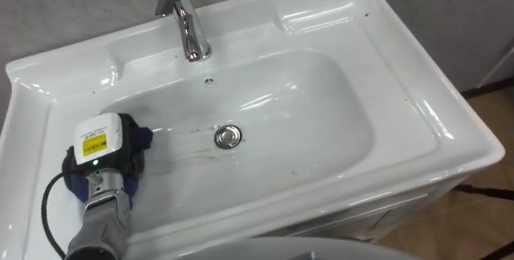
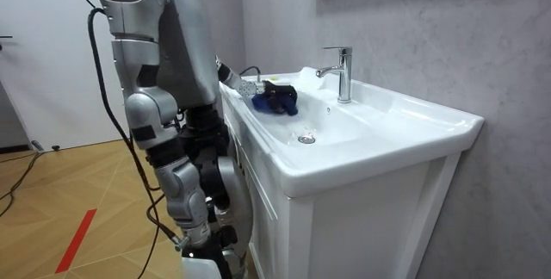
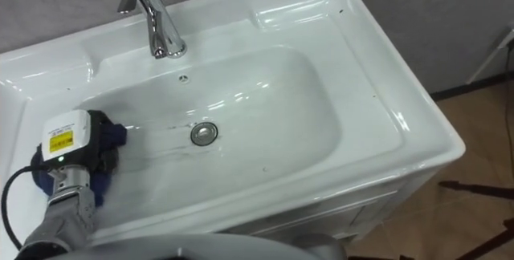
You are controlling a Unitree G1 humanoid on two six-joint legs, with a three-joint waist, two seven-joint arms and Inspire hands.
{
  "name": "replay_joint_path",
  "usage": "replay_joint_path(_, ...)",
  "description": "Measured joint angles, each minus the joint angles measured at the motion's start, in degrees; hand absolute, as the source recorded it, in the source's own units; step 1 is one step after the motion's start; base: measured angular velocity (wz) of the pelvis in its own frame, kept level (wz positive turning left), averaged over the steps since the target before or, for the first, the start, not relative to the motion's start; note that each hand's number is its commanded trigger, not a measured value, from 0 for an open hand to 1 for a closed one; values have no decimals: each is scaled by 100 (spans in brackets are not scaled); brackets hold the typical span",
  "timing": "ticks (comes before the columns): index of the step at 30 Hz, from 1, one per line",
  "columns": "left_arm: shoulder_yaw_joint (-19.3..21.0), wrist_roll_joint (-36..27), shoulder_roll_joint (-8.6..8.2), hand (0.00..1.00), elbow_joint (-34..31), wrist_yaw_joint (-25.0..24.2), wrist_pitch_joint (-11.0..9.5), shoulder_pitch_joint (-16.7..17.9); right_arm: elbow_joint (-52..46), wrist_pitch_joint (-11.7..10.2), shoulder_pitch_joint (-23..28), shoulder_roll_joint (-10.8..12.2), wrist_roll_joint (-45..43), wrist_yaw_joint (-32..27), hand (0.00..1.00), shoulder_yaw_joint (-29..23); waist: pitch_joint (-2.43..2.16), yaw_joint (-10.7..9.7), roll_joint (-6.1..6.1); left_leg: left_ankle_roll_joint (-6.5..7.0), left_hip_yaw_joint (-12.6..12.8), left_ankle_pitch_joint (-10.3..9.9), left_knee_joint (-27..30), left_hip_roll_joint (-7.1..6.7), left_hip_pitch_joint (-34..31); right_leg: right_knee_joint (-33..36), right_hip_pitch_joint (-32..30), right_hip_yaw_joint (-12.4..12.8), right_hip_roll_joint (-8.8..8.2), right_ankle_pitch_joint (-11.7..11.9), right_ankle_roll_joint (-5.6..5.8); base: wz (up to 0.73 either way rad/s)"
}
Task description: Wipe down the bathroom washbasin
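Basin: a white ceramic washbasin with a wide flat rim, seen from above, set on a white cabinet against a grey wall. A chrome tap stands at the far edge, in the middle, and its spout reaches over the bowl. Just below it is a small overflow hole. A round metal drain sits at the bottom of the bowl, with faint wet streaks around it.

At the left end of the bowl, the robot's left hand is over a dark blue cloth. The cloth lies against the basin's sloping left wall, well left of the drain, and blue shows at the hand's far and near sides. The fingers are hidden under the hand and in the cloth, so I cannot tell whether they grip it.

In the room view the robot stands upright at the front of the basin on a wooden floor. Its right hand hangs low at its side, and its fingers cannot be made out.
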Motion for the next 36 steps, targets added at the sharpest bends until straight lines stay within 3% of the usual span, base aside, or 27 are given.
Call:
replay_joint_path(9,-299,-347,-172,100,-8,-333,102,-86,18,2,23,39,61,-2,0,5,45,-141,-97,1,11,-1,-6,-7,4,-2,-21,78,10,-13,37,-3)
replay_joint_path(14,-443,-548,-206,100,-5,-380,155,-188,18,2,10,55,110,-3,0,52,47,-154,-99,3,20,-3,-17,-33,-50,34,-107,113,-3,-7,67,-3)
replay_joint_path(19,-728,-1138,-246,100,8,-596,294,-422,53,11,-38,53,250,-1,0,264,52,-211,-91,9,48,-3,-2,-73,-181,94,-260,136,-41,12,75,-2)
replay_joint_path(26,-1106,-2013,-256,100,18,-819,436,-681,97,26,-122,18,13,-5,0,341,84,-510,17,40,153,-13,-24,-80,-354,150,-482,176,-9,34,111,-4)
replay_joint_path(31,-1111,-2629,-282,100,107,-849,411,-766,141,34,-218,24,18,-75,0,374,88,-603,23,42,227,-18,-29,-93,-425,393,-646,246,-28,-19,47,-8)
replay_joint_path(34,-1094,-2868,-318,100,182,-871,408,-843,139,76,-272,22,17,-203,0,384,82,-593,10,42,262,-15,23,-129,-432,546,-776,302,-42,-103,69,-8)
replay_joint_path(36,-993,-3032,-359,100,244,-1008,403,-930,139,80,-309,39,17,-267,0,389,81,-597,-17,45,283,-14,116,-163,-469,619,-818,314,-80,-173,145,0)
